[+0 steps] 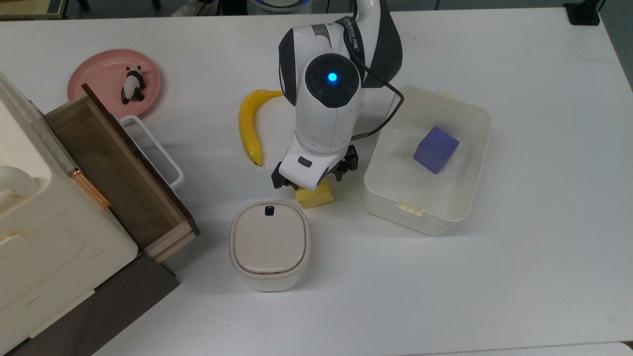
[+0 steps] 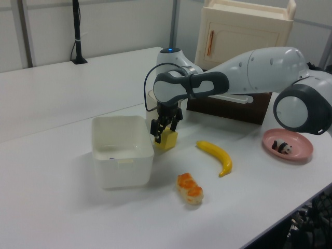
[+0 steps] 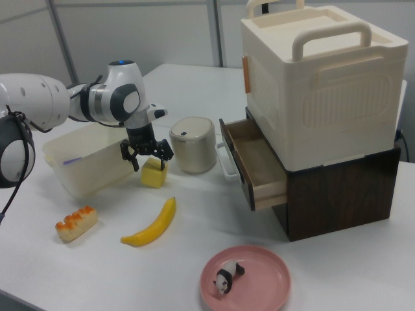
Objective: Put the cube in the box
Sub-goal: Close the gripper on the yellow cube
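Cube [image 3: 154, 174] sits flat (seemingly skewed) under the pincer [image 3: 146, 157].

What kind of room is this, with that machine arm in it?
Most likely a robotics lab or test room. A white robot arm works on a plain white table set with practice props: a yellow cube, a banana, a toy panda on a pink plate.
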You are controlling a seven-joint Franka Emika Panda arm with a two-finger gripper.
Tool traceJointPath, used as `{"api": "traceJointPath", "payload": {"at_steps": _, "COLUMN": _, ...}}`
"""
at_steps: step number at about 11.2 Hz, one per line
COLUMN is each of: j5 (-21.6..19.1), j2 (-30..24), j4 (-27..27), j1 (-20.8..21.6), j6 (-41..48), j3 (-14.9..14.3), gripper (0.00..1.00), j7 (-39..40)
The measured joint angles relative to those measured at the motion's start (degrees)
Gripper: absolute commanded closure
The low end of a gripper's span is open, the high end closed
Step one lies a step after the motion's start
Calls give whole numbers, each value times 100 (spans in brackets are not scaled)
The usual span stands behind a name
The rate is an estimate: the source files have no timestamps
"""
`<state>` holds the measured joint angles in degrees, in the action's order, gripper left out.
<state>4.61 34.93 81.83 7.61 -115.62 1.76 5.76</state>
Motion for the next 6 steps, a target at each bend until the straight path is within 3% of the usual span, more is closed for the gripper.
{"api": "traceJointPath", "payload": {"at_steps": 4, "j5": 345, "j2": -36, "j4": -7, "j1": -5, "j6": 0, "j3": -15, "gripper": 0, "j7": 210}}
{"api": "traceJointPath", "payload": {"at_steps": 5, "j5": 350, "j2": -35, "j4": -6, "j1": -9, "j6": 0, "j3": -19, "gripper": 12, "j7": 230}}
{"api": "traceJointPath", "payload": {"at_steps": 6, "j5": 388, "j2": -32, "j4": 0, "j1": -20, "j6": 0, "j3": -26, "gripper": 31, "j7": 249}}
